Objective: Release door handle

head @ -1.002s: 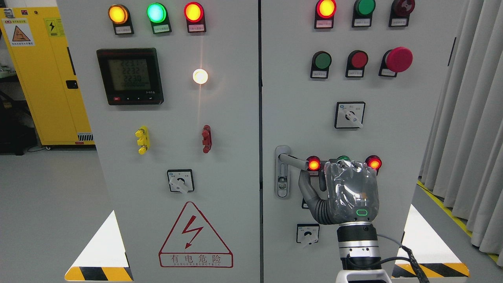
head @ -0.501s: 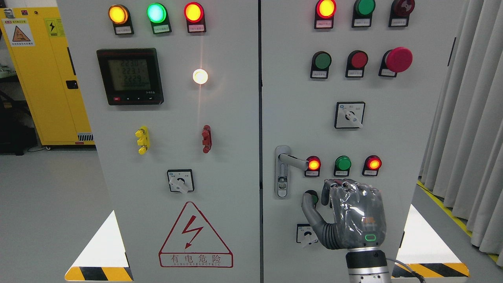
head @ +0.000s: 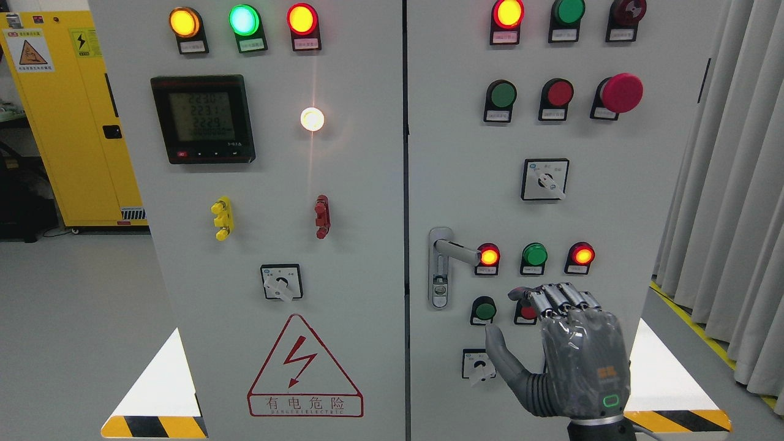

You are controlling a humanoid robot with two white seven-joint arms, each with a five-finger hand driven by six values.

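Head view: right hand point(head: 566, 361) (fingers loose) below door handle point(head: 456, 248), apart.

Right hand point(head: 572, 361), fingers loosely spread, empty, below and right of the door handle point(head: 453, 248), apart.

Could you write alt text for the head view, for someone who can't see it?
The robot's right hand hangs open below and right of the door handle, not touching it. Around it, a grey electrical cabinet carries coloured lamps and switches.

Grey floor point(head: 73, 318) carries the grey control cabinet point(head: 367, 184); a yellow cabinet point(head: 67, 122) stands behind.
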